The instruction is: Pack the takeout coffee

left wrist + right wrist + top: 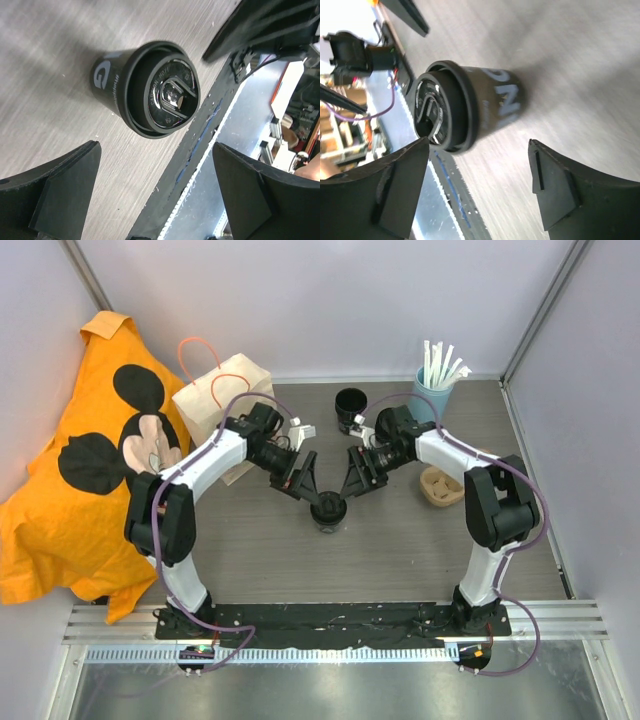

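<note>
— Starting from the near edge?
— Along it, a black base plate (340, 620), bolted down, with the two arm bases at its ends. Beyond that, bare grey wood-grain surface (400, 550).
— Whereabouts of the takeout coffee (327, 510)?
— Middle of the surface, just past that bare stretch. Stands upright, black lid pressed on, white lettering down its side. Sits between the two arm tips and a little nearer than either.
— Gripped by anything?
— No. From the left wrist, the left fingers (55, 195) spread wide apart, clamped on nothing; cup ahead of them, clear of both. Same story for the right fingers (580, 195): parted, bare, cup ahead in the gap, touching neither one.
— Tilted at all?
— Hard to judge from the wrist views; looks upright from above.
— Further back on the right?
— A tan pulp cup tray (440, 485), just beside the right arm's elbow and partly hidden by it.
— And on the left?
— A cream paper bag (215, 400) with orange cord handles, behind the left arm, partly covered by it.
— Back row?
— A second black cup (350, 408), lidless, mouth up, well apart from the lidded one. To its right, a light blue cup (440, 398) packed with white straws (440, 362), near the back edge.
— Anything past the left edge?
— An orange cloth (70, 500) with a Mickey Mouse print, heaped against the left wall, beside the bag.
</note>
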